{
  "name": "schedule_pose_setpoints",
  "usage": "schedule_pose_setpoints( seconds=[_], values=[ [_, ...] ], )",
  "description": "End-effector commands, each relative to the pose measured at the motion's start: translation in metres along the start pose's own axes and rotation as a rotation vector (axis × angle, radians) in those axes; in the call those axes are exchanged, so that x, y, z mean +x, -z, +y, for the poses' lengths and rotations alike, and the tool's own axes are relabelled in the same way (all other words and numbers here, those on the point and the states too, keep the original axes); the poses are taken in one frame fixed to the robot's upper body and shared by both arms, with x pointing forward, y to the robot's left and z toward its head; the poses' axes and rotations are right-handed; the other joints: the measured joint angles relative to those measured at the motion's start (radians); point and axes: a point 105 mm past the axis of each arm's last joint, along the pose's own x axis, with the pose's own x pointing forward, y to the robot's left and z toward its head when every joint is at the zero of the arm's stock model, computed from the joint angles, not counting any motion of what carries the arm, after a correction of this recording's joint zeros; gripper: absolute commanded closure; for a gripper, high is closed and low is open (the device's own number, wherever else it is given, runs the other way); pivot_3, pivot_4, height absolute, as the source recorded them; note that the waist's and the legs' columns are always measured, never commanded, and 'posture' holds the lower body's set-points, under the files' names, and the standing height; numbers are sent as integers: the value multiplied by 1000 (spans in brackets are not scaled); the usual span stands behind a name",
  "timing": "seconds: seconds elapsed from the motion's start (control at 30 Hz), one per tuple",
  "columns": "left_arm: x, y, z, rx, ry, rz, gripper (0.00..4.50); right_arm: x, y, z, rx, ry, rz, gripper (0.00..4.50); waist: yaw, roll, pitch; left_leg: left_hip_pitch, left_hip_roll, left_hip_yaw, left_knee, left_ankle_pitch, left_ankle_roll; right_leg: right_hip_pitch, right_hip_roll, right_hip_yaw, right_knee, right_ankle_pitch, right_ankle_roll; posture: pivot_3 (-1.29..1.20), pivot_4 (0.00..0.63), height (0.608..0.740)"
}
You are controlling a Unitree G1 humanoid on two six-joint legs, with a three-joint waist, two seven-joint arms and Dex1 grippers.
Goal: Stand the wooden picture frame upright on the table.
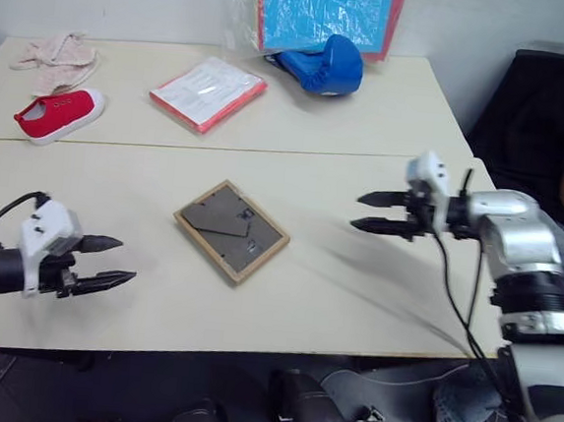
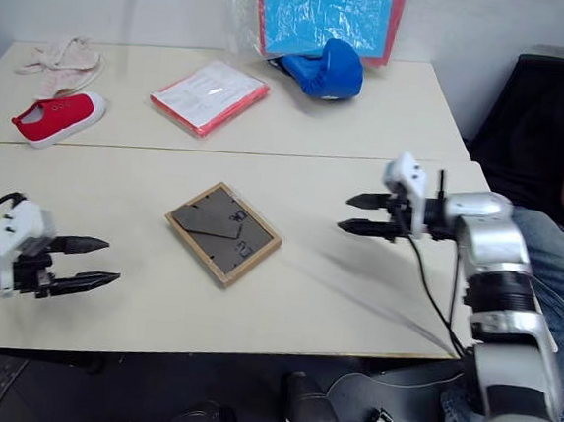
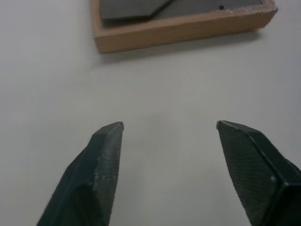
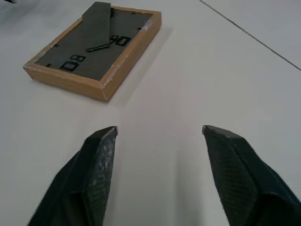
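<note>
The wooden picture frame (image 1: 231, 230) lies face down mid-table (image 1: 353, 306), stand folded flat. Our left gripper (image 1: 108, 262) and right gripper (image 1: 381, 212) flank it, well apart, jaws parted and empty. We should pinch opposite edges squarely before tilting it up.

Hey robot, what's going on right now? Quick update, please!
Left hand open, empty. Right hand open, empty. Wooden picture frame flat, back up, on the table, between both hands, untouched. Nothing in the way.
</note>
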Motion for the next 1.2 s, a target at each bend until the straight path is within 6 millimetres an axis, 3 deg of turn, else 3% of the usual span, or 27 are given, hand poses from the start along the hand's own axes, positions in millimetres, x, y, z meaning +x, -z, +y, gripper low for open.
schedule_pose_setpoints(
  seconds=[0.03,0.2,0.23,0.3,0.43,0.67,0.77,0.9,1.03,1.2],
  values=[
    [12,-2,8,61,37,23,2384,26,-3,-2,-98,-1,30,2947,-5,0,0,0,0,0,0,0,0,0,0,0,0,0,0,0,150,740],
    [36,-6,16,116,85,37,3747,65,1,3,-163,-22,59,4456,-14,0,0,-1,0,0,0,0,0,-1,0,-1,1,0,0,0,150,740],
    [39,-6,17,117,89,38,4152,69,1,3,-169,-24,61,4500,-16,0,0,-1,0,1,0,0,0,-1,0,0,1,0,0,0,150,740],
    [48,-8,19,117,98,33,4470,82,1,10,-186,-51,71,4500,-17,0,0,-1,0,2,0,0,0,-2,0,0,2,0,0,0,150,740],
    [70,-20,27,97,73,-21,4470,94,-2,29,-189,-135,42,4500,-15,0,0,-1,1,1,3,1,0,-2,0,0,6,0,0,0,150,740],
    [96,-48,44,35,41,-141,4470,85,-6,67,-187,-259,5,4500,-4,-1,-1,-1,0,0,11,0,0,-1,-1,0,12,0,0,0,150,740],
    [98,-45,41,15,81,-124,4470,79,-4,68,-191,-219,23,4500,-9,-1,-1,-2,0,0,12,0,-1,-2,-1,0,13,0,0,0,150,740],
    [84,-24,30,-105,173,-24,4470,68,1,54,-208,-143,62,4500,-17,-1,-1,0,0,0,11,0,-2,-2,0,0,15,-1,-2,0,150,740],
    [65,-10,18,-337,264,75,3355,63,4,48,-265,-113,98,4500,-18,-2,-1,0,1,0,11,0,-2,-2,0,0,16,-1,-3,0,150,740],
    [66,-24,12,-696,337,9,1972,70,10,49,-362,-90,131,4500,-11,-2,-1,0,0,-1,12,0,-2,-1,0,-1,16,-1,-3,0,150,740]
  ],
)
